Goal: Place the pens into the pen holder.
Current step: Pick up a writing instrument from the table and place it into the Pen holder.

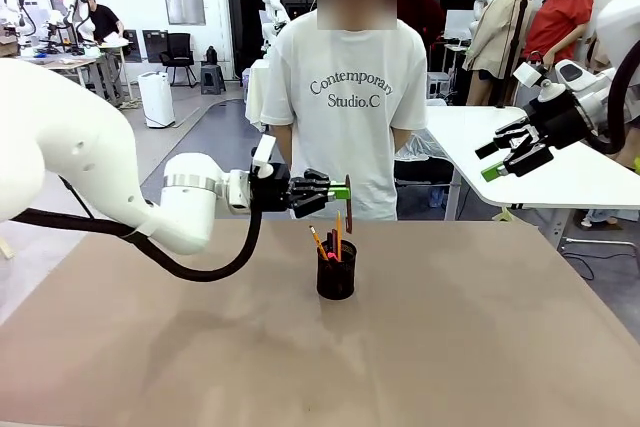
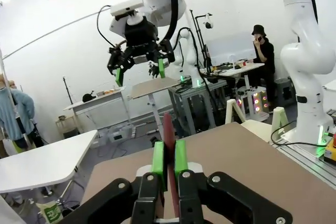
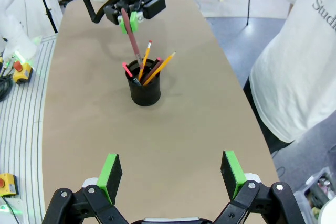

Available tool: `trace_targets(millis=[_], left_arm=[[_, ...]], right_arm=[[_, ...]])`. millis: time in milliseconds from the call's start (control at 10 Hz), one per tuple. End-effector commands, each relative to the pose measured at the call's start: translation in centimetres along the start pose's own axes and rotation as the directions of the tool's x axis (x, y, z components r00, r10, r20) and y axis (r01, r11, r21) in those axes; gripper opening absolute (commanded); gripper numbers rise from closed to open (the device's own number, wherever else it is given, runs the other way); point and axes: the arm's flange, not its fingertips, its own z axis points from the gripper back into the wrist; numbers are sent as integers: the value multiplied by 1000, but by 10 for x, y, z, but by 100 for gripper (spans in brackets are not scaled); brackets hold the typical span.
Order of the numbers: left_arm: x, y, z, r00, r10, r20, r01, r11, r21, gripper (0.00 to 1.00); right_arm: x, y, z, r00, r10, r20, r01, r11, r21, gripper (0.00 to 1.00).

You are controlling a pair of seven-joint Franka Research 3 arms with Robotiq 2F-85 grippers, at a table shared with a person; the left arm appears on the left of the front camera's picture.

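The left pincer point(image 1: 340, 190) is clamped on the dull reddish-brown pencil point(image 1: 348, 217), its green pads point(image 2: 158, 157) pressed against the shaft on both sides. The pencil hangs just above the small black cylindrical wire-mesh pen holder point(image 1: 336, 272), its lower tip near the rim. In the right wrist view the pencil point(image 3: 131, 36) slants down towards the cup's mouth point(image 3: 144, 85). Inside the holder stand two yellow-orange pencils point(image 3: 158, 68) and a black marker with red ends point(image 3: 127, 70). The holder sits near the middle of the tan desk point(image 1: 480, 347). The right pincer point(image 1: 513, 150) hovers well apart, raised to the side, jaws spread wide and holding nothing. A person in a white printed T-shirt point(image 1: 345, 97) stands at the far edge.
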Motion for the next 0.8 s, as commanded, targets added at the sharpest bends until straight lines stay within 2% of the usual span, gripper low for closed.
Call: trace_targets(millis=[0, 700], left_arm=[[-10, 7, -3, 999, 31, -6, -32, 999, -42, 0], [-38, -4, 1, 994, 82, -69, -85, 995, -46, 0]], right_arm=[[1, 3, 1, 1000, 1, -1, -1, 1000, -6, 100], [1, 3, 1, 1000, 1, -1, -1, 1000, -6, 100]])
